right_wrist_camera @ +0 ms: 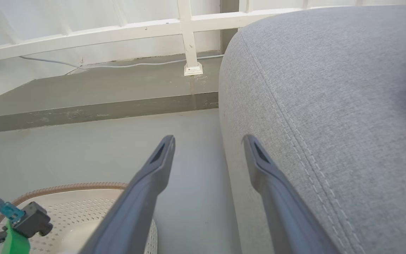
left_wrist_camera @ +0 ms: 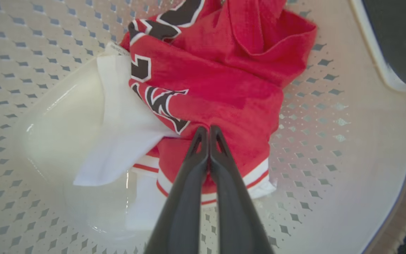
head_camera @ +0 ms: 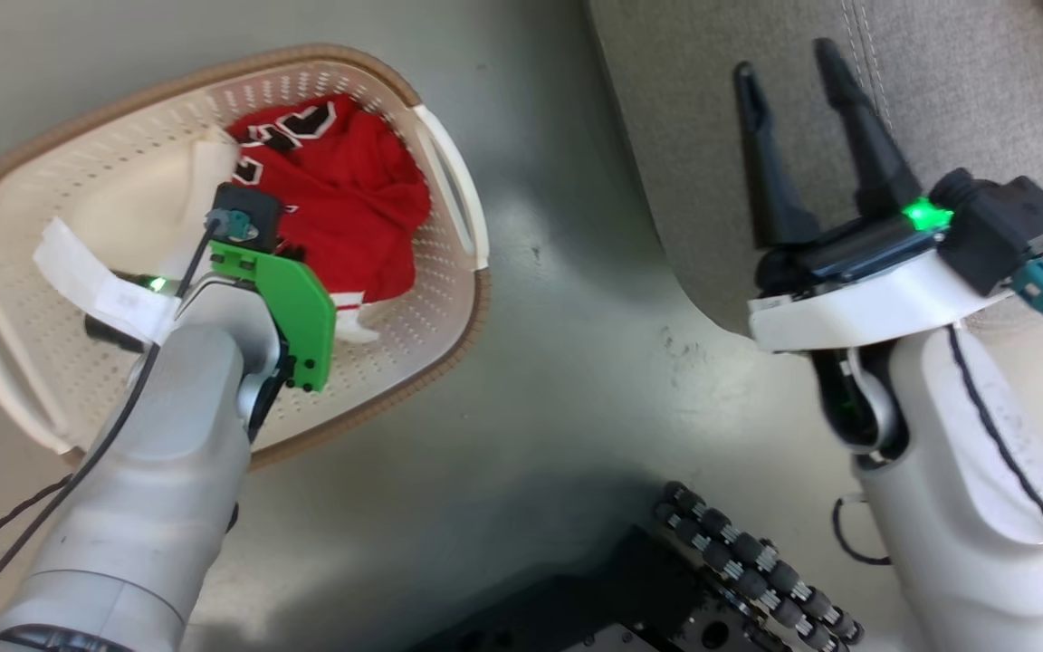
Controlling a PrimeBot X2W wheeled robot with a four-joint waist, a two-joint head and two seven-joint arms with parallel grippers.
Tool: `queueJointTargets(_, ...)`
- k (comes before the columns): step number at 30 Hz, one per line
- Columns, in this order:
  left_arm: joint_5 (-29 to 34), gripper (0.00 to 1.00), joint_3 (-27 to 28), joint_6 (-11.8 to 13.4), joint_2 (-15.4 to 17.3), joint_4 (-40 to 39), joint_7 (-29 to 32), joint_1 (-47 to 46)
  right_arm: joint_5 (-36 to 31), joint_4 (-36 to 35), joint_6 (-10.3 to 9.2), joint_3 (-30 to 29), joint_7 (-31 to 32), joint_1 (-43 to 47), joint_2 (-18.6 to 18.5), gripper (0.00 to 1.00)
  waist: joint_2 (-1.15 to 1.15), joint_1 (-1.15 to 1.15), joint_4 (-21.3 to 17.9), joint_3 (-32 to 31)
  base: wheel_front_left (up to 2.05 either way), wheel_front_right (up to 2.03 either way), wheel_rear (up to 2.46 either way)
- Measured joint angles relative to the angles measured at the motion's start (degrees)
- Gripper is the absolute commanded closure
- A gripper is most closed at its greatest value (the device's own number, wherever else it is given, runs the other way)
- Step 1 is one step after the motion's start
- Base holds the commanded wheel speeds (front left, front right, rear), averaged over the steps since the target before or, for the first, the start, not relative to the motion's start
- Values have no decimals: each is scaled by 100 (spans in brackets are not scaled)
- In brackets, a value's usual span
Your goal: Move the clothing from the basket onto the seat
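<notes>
Inside the basket (head_camera: pixel 60 172), your left claw (left_wrist_camera: pixel 208 129) is pinched shut on the clothing (left_wrist_camera: pixel 224 88).
Over the seat (head_camera: pixel 965 81) edge, your right claw (head_camera: pixel 784 59) is wide open.

We see red clothing (left_wrist_camera: pixel 217 88) with black lettering edged in white, and white bands crossed by thin red stripes along its hem. The white fabric piece (left_wrist_camera: pixel 122 134) is plain. The basket (head_camera: pixel 431 308) is cream-white, patterned on its sides with small diamond-shaped holes, under a brown woven-look rim. The seat (right_wrist_camera: pixel 330 106) is grey with paler stitched seams. The floor (head_camera: pixel 558 362) is dull grey. The green plate (head_camera: pixel 300 312) is bright.
</notes>
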Motion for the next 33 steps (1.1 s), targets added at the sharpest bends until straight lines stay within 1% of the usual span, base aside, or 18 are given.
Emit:
queueJointTargets(5,-8,100,-19,-24,-136,-49,-334,-9,-90,157,-1,-162,0,1,-187,0,0,0,227,-222,0,0,0)
queueJointTargets(14,-252,100,-25,-63,-175,-91,-991,45,-280,463,16,-216,0,0,-387,0,0,-1,684,-767,0,0,0)
queueJointTargets(15,-252,100,-25,-63,-175,-91,-991,45,-280,463,16,-216,0,0,-387,0,0,-1,684,-767,0,0,0)
queueJointTargets(16,-265,100,-26,-64,-179,-105,-1058,83,-297,506,51,-215,0,0,-400,0,0,-1,737,-836,0,0,0)
queueJointTargets(21,-363,100,-40,-66,-196,-159,-1369,326,-342,705,60,-214,0,0,-475,0,0,-1,1006,-1200,0,0,0)
queueJointTargets(23,-454,100,-59,-67,-205,-200,-1546,450,-365,826,111,-212,0,0,-528,0,0,-1,1163,-1432,0,0,0)
queueJointTargets(26,-584,100,-64,-68,-216,-214,-1707,580,-399,950,127,-157,0,0,-530,0,0,-1,1310,-1674,0,0,0)
queueJointTargets(28,-613,100,-66,-74,-219,-237,-1805,678,-405,1024,176,-111,0,-1,-527,0,0,-1,1400,-1841,0,0,0)
queueJointTargets(33,-795,100,-137,-114,-221,-435,-1881,931,-453,1245,213,-54,0,-1,-514,0,0,-1,1593,-2264,0,0,0)
